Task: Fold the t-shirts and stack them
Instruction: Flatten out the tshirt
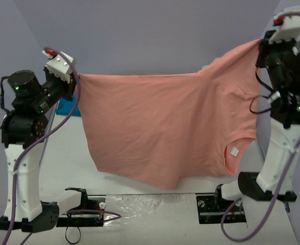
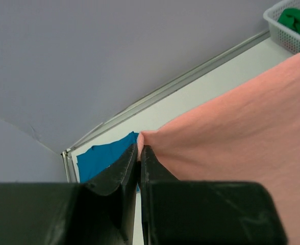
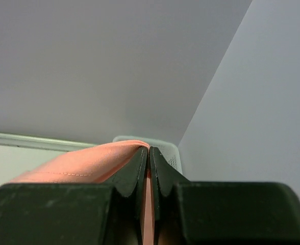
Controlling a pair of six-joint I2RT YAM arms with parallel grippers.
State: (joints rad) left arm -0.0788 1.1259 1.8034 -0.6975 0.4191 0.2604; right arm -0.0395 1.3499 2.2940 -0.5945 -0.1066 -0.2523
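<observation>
Two-point hold, seen from above: clamping one corner of the pink t-shirt (image 1: 165, 127) in the left gripper (image 1: 74, 76) over the left side of the table (image 1: 63, 158), and clamping the opposite end, slightly higher, in the right gripper (image 1: 259, 45) over the right side. Stretching the cloth wide in the air, probably to flatten and square it before laying it down for folding. Letting the collar and lower edge droop toward the near edge, apparently without touching.

Looking along the left wrist: squeezing a small peak of the pink t-shirt (image 2: 231, 143) between jaws pressed fully together and pulling it taut to the right. Also showing a blue t-shirt (image 2: 101, 159) lying flat at the far left corner, likely starting the stack, and a green t-shirt (image 2: 299, 18) waiting in the white basket (image 2: 280, 31) at the far right corner.

Looking along the right wrist: gripping a pink edge (image 3: 89, 161) between closed jaws, just in front of the basket rim.
</observation>
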